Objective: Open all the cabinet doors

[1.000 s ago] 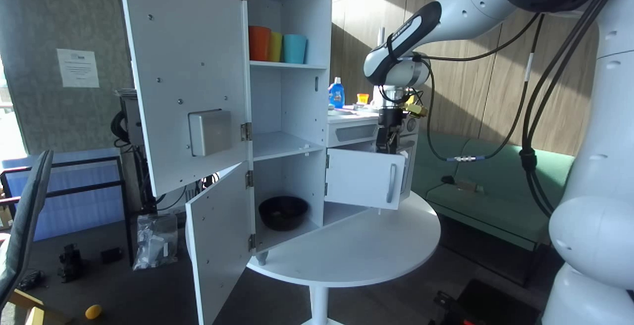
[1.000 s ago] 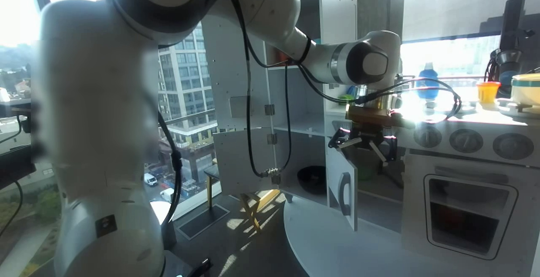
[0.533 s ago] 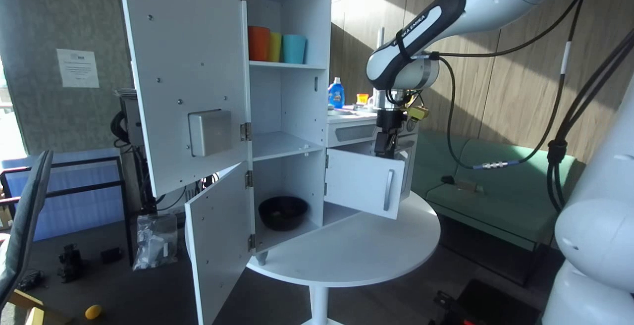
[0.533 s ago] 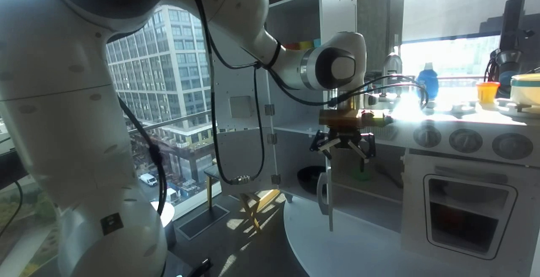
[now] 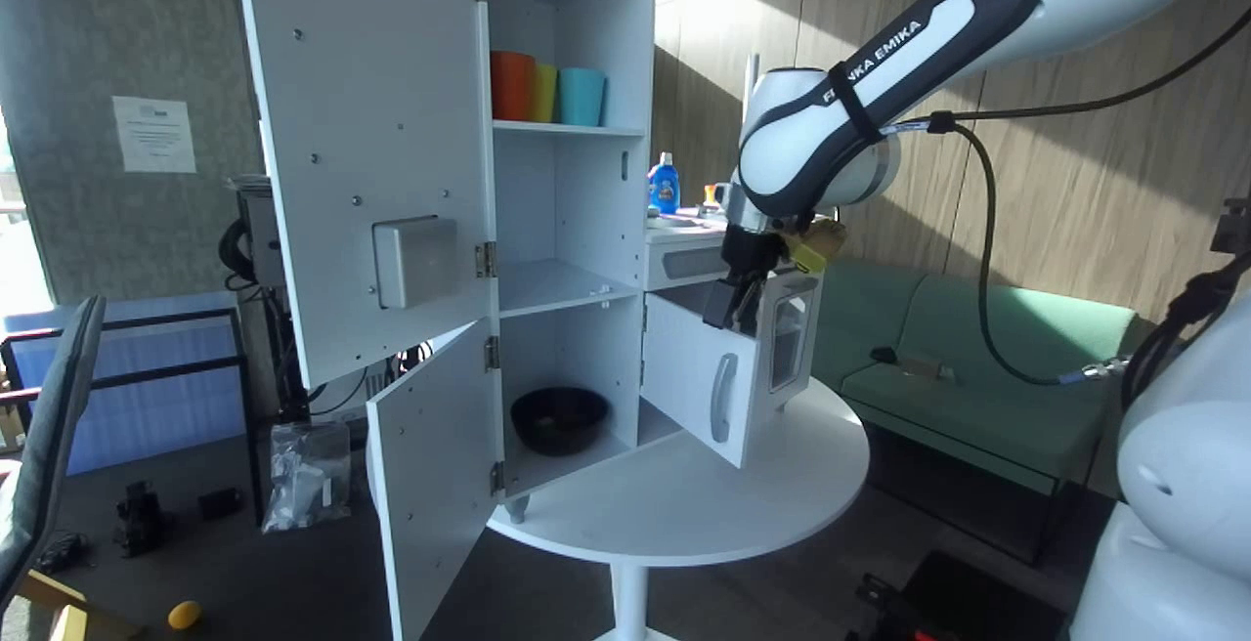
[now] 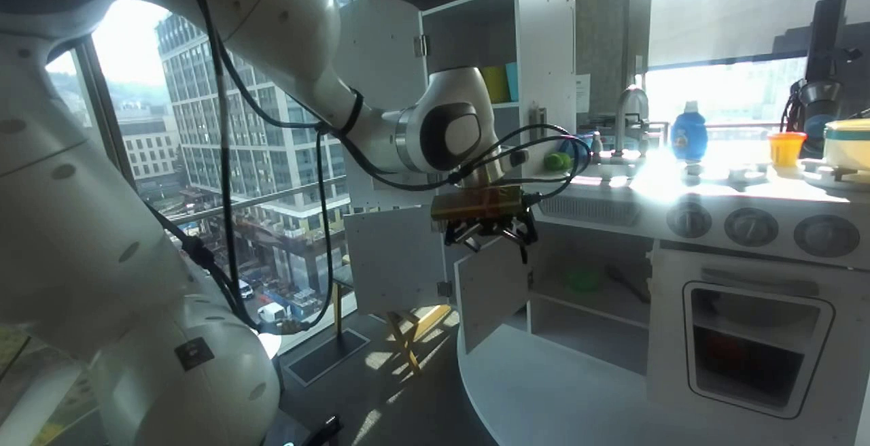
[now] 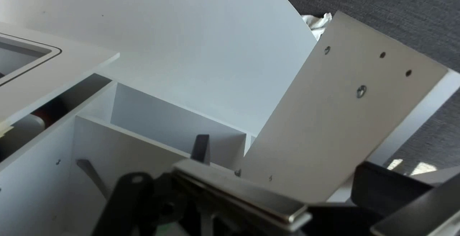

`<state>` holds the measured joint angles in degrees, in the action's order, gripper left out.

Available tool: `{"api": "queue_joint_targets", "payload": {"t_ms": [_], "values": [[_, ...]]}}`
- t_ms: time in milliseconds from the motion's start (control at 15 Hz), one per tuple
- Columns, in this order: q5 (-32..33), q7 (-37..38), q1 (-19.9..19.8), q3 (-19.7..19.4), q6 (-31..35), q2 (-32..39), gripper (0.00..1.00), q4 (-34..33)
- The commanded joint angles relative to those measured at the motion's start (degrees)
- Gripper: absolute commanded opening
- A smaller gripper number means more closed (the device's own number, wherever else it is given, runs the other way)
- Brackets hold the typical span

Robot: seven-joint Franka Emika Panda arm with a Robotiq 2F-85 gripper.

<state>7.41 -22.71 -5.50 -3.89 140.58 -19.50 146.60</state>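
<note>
The small white door with a curved handle [image 5: 699, 358] stands wide open from the low cabinet; it shows its inner face in an exterior view [image 6: 491, 289] and in the wrist view [image 7: 323, 113]. My gripper [image 5: 735, 311] is open and tilted at the door's top edge, also in an exterior view [image 6: 488, 245]. In the wrist view the fingers [image 7: 289, 167] are spread, one on each side of the door; contact is unclear. The tall upper door [image 5: 381, 133] and lower door [image 5: 435, 465] of the tall cabinet stand open. The oven front [image 6: 751, 344] looks upright in place.
A black bowl [image 5: 559, 420] sits in the tall cabinet's bottom compartment, cups [image 5: 582, 97] on its upper shelf. A green item [image 6: 582, 279] lies inside the low cabinet. The counter holds a blue bottle [image 6: 689, 132] and orange cup [image 6: 786, 149]. All stands on a round white table [image 5: 723, 514].
The small handled door has swung further open, toward the tall cabinet's side. My gripper has moved with it and tilted, staying open. The other doors have not moved.
</note>
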Motion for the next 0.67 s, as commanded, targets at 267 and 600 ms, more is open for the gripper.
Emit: {"api": "queue_joint_targets", "payload": {"t_ms": [267,600], "values": [[-2.52,8.69,4.33,0.49,7.3,-4.93,1.0,5.89],[-11.37,7.93,6.01,-4.15,5.19,-11.76,1.0,4.76]]}}
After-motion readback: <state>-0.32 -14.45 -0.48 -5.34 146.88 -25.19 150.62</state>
